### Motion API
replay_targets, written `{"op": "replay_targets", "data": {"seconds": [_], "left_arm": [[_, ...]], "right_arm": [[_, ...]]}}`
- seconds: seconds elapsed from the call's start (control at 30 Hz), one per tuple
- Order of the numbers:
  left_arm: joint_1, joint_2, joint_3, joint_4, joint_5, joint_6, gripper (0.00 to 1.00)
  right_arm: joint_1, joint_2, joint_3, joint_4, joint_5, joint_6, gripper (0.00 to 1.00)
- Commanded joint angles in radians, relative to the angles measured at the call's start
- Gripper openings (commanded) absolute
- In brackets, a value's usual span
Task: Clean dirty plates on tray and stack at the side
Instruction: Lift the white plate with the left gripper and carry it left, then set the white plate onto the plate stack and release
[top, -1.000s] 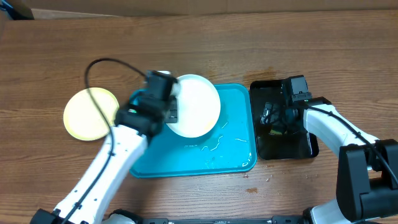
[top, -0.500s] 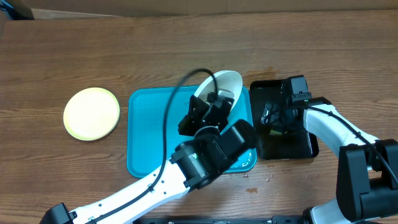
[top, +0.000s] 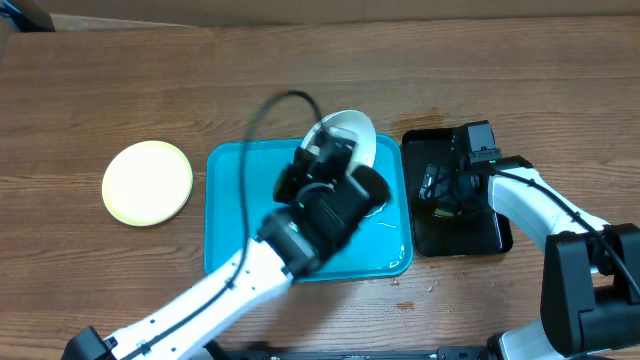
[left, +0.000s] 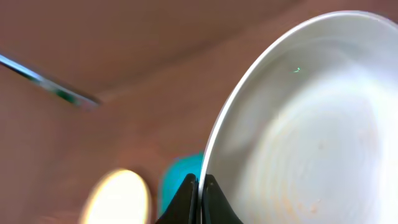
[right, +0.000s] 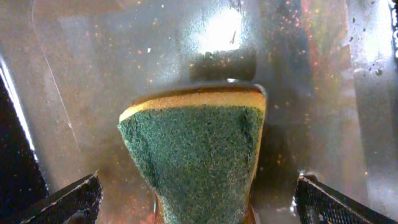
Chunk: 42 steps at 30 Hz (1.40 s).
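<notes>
Over the tray's far right corner: white plate (top: 352, 133), up on edge and steeply tilted, clear of the tray floor.
Plate face, left wrist view: faint orange traces low on the surface; otherwise pale.
Left jaws: clenched on the white plate's rim, dark fingertips (left: 185, 202) pinching the edge.
Tray (top: 225, 215): turquoise, flat on the desk (top: 300, 70); wet streaks in its near right part.
Yellow-green plate (top: 147, 182): flat on the desk, left of the tray, apart from it.
Black tray (top: 455, 230): just right of the tray, wet and speckled inside.
Sponge (right: 193, 155): in the black tray, green scouring face up, yellow layer at its far edge.
Right jaws: spread wide, one finger on each side of the sponge, neither touching it.
</notes>
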<state>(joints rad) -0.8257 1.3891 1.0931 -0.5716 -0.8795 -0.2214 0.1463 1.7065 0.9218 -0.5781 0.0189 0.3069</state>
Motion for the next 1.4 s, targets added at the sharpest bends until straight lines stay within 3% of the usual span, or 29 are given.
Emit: {"op": "replay_targets", "data": {"seconds": [0.0,0.2,0.27,0.47,0.6,0.73,0.87,1.17,1.2,1.27,1.3,1.37], "left_arm": [[0.173,-0.021,0.024,-0.022,0.421,-0.132,0.04],[0.61,-0.021,0.024,-0.077,0.883,-0.182,0.04],[0.782,-0.02,0.023,-0.117,0.973,-0.207,0.04],[1.23,-0.017,0.022,-0.187,1.026,-0.231,0.04],[1.419,-0.007,0.014,-0.171,1.026,-0.232,0.04],[1.493,0.028,0.001,-0.129,1.012,-0.233,0.04],[1.495,0.099,-0.004,-0.095,0.923,-0.258,0.04],[1.493,0.237,-0.004,-0.076,0.937,-0.248,0.06],[1.493,0.24,-0.004,-0.08,0.943,-0.246,0.13],[1.493,0.24,-0.003,-0.082,0.985,-0.217,0.64],[1.493,0.237,0.0,-0.082,1.032,-0.183,0.74],[1.491,0.237,0.017,-0.095,1.144,-0.148,0.78]], "right_arm": [[0.0,0.005,0.009,0.002,0.006,0.0,1.0],[0.0,0.005,0.009,0.002,0.006,0.0,1.0],[0.0,0.005,0.009,0.002,0.006,0.0,1.0],[0.0,0.005,0.009,0.002,0.006,0.0,1.0],[0.0,0.005,0.009,0.002,0.006,0.0,1.0],[0.0,0.005,0.009,0.002,0.006,0.0,1.0],[0.0,0.005,0.009,0.002,0.006,0.0,1.0],[0.0,0.005,0.009,0.002,0.006,0.0,1.0],[0.0,0.005,0.009,0.002,0.006,0.0,1.0],[0.0,0.005,0.009,0.002,0.006,0.0,1.0],[0.0,0.005,0.009,0.002,0.006,0.0,1.0],[0.0,0.005,0.009,0.002,0.006,0.0,1.0]]}}
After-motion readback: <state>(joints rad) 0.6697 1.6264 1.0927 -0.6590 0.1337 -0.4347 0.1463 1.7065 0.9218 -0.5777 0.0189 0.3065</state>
